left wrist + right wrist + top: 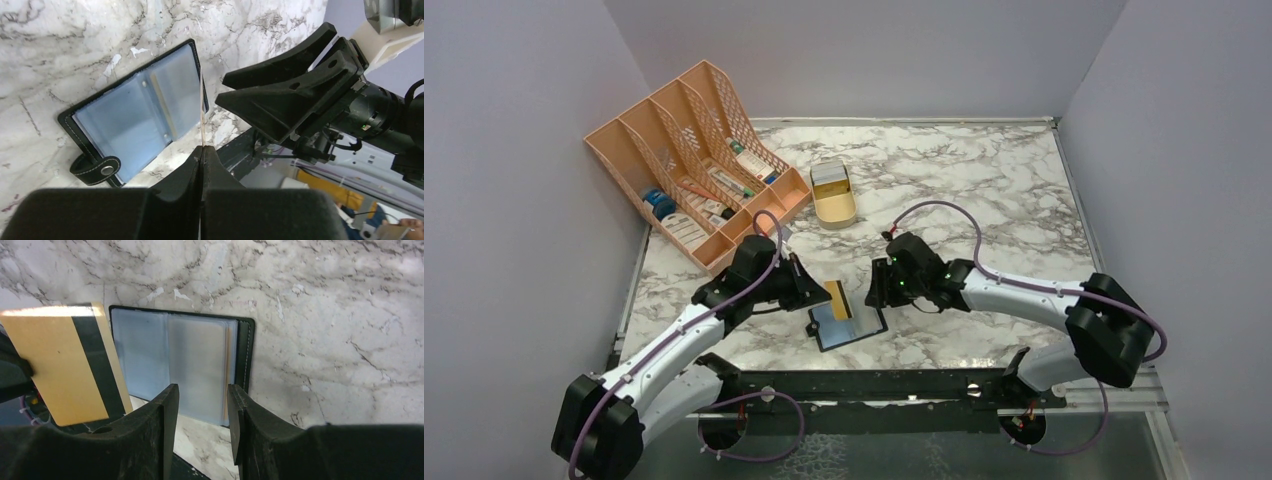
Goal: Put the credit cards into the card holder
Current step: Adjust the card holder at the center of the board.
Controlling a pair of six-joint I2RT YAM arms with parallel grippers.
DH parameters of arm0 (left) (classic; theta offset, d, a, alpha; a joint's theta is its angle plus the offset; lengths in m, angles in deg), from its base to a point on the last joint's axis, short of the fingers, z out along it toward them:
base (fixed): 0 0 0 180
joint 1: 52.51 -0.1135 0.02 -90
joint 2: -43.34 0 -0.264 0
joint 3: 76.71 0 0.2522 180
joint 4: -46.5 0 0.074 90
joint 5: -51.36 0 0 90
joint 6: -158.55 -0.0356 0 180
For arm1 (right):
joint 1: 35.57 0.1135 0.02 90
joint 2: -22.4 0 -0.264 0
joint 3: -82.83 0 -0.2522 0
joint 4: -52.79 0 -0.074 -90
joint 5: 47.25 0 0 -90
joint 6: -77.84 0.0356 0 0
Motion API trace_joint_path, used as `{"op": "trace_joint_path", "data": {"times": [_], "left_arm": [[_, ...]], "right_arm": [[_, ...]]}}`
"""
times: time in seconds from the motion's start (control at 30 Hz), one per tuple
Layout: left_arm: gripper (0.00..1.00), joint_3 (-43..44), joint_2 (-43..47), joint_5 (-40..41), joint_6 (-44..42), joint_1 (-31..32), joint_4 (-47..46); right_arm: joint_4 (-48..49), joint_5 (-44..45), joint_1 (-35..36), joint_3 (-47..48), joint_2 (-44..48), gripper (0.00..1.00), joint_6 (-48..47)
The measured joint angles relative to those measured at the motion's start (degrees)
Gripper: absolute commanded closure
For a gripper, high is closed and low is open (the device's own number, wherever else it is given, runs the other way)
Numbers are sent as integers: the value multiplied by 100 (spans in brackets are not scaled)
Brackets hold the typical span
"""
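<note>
The black card holder (pixel 849 327) lies open on the marble table, blue-grey sleeves up; it also shows in the left wrist view (pixel 135 112) and the right wrist view (pixel 195 365). My left gripper (pixel 819 290) is shut on the gold-yellow credit card (pixel 838 299), which has a dark stripe and is held on edge above the holder's left part. The card is a thin edge-on line in the left wrist view (pixel 201 110) and broad in the right wrist view (pixel 65 365). My right gripper (pixel 876 290) is open and empty, hovering at the holder's right edge (pixel 200 400). No pale cards show loose.
A peach mesh file organiser (pixel 694 165) with labelled boxes stands at the back left. A tan oval tin (pixel 834 193) sits behind the holder. Grey walls enclose the table on three sides. A black rail (pixel 874 385) runs along the near edge.
</note>
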State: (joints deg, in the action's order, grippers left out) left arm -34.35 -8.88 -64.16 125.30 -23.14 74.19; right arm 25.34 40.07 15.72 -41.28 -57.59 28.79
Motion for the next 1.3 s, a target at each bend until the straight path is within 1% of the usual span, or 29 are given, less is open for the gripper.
{"op": "trace_joint_path", "data": {"times": [0.13, 0.3, 0.5, 0.7, 0.87, 1.07, 1.3], "left_arm": [[100, -229, 83, -44, 398, 0, -155], [100, -586, 90, -81, 664, 0, -240], [100, -942, 26, -136, 702, 0, -450], [100, -1123, -299, -256, 673, 2, -852], [100, -1239, -636, -407, 634, 2, -1246], [100, -1266, -859, -831, 481, 26, -1849], [100, -1266, -894, -1012, 264, 59, -2041]], "right_arm": [[2, 2, 0, 267, -297, 60, -105], [0, 2, 0, 584, -669, 62, -282], [-98, 9, 0, 931, -1189, 64, -485], [-297, 46, 0, 1071, -1591, 66, -595], [-289, 140, 0, 1034, -1587, 68, -566], [-98, 240, 0, 669, -1318, 69, -409], [4, 363, 0, 271, -973, 72, -164]]}}
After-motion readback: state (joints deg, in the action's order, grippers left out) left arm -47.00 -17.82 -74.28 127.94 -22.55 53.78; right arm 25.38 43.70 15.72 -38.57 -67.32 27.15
